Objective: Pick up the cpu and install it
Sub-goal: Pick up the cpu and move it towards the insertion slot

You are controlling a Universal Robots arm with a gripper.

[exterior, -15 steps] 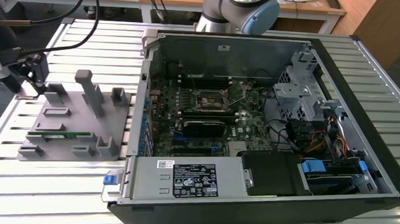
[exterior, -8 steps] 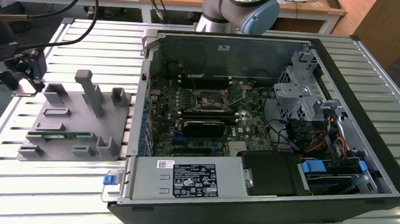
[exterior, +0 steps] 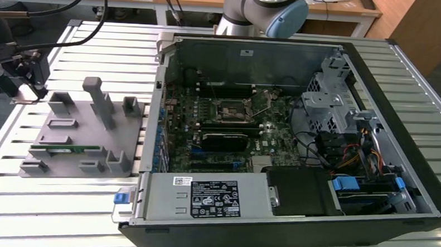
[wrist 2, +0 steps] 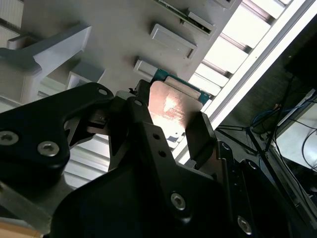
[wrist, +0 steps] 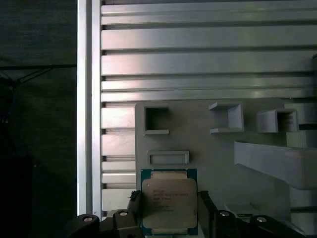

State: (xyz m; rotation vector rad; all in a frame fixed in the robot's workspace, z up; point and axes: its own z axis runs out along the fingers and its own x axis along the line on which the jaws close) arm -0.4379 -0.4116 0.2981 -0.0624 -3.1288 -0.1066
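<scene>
The cpu (wrist: 169, 202) is a flat square chip with a silvery top and a thin green edge. It sits between the two black fingers (wrist: 205, 208) of my gripper (wrist: 169, 210), which is shut on its opposite sides. In the second wrist view the cpu (wrist 2: 173, 106) is held tilted, apart from the grey fixture plate (wrist 2: 99, 54) behind it, in the gripper (wrist 2: 171, 124). In the exterior view the gripper (exterior: 28, 90) hangs at the far left, beside the plate's (exterior: 70, 145) corner. The motherboard's open socket (exterior: 232, 110) lies inside the computer case.
The open computer case (exterior: 397, 164) fills the exterior view's right, with cables, a drive cage and a power supply inside. The grey fixture plate carries upright holders and a green memory stick (exterior: 67, 148). Everything rests on a slatted aluminium table (exterior: 54, 194). Black cables hang above the gripper.
</scene>
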